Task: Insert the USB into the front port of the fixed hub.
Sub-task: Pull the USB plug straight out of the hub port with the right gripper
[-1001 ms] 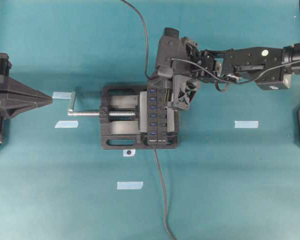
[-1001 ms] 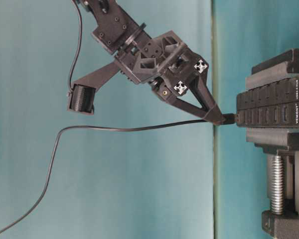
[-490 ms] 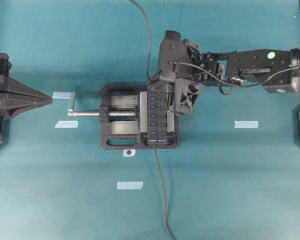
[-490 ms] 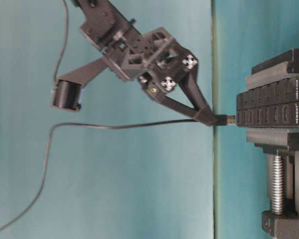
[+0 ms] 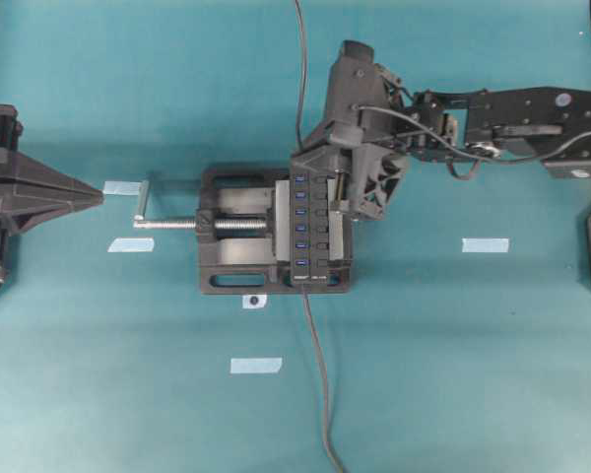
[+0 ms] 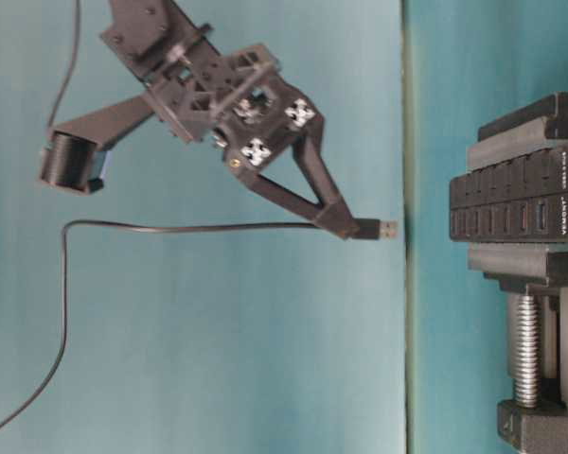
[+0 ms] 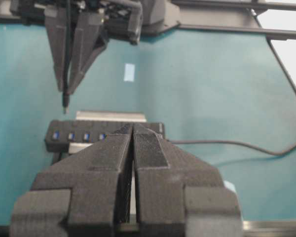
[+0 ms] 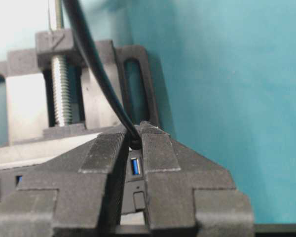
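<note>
vise, silver screw handle left | tape strips | teal mat

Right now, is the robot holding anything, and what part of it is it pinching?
Yes. The right tool pinches the USB by its black plug body, metal tip sticking out. The left tool is shut on nothing.

Teal tabletop spread beneath me, evenly lit; pale tape strips sat at six and three o'clock.
</note>
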You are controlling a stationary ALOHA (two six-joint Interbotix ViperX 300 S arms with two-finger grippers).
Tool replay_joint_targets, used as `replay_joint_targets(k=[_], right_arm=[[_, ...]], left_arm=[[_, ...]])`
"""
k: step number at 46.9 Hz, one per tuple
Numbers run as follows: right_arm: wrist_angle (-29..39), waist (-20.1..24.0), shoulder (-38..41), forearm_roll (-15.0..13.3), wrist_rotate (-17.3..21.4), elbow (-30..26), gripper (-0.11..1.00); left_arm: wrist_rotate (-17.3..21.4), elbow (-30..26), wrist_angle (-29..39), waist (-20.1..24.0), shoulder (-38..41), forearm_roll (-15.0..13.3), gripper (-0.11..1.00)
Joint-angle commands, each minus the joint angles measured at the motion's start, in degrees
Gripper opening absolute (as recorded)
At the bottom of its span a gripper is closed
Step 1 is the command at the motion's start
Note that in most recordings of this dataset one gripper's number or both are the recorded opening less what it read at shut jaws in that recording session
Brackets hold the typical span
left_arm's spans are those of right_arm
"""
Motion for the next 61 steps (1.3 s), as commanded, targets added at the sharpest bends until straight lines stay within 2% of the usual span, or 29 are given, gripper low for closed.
replay_joint_targets(k=[1, 10, 41, 54, 61], right_arm=[[1.32, 0.97, -2.11, 0.62, 0.79, -1.14, 0.08], [2.29, 1.76, -2.46, 0.62, 2.46, -1.23, 0.08], [3.60, 4.13, -3.96, 0.62, 3.16, -2.29, 0.08], [5.62, 6.24, -3.96, 0.62, 8.00, -2.55, 0.08], [6.15, 7.82, -4.04, 0.62, 9.23, -2.72, 0.08]], left_arm=[[-0.09, -1.14, -0.35, 0.09, 0.18, 0.09, 0.00], [-0.09, -1.05, -0.26, 0.09, 0.26, 0.09, 0.00], [-0.18, -0.70, -0.62, 0.09, 0.09, 0.09, 0.00], [-0.18, -0.70, -0.62, 0.09, -0.53, 0.09, 0.00], [-0.09, -0.88, -0.70, 0.09, -0.53, 0.09, 0.00]])
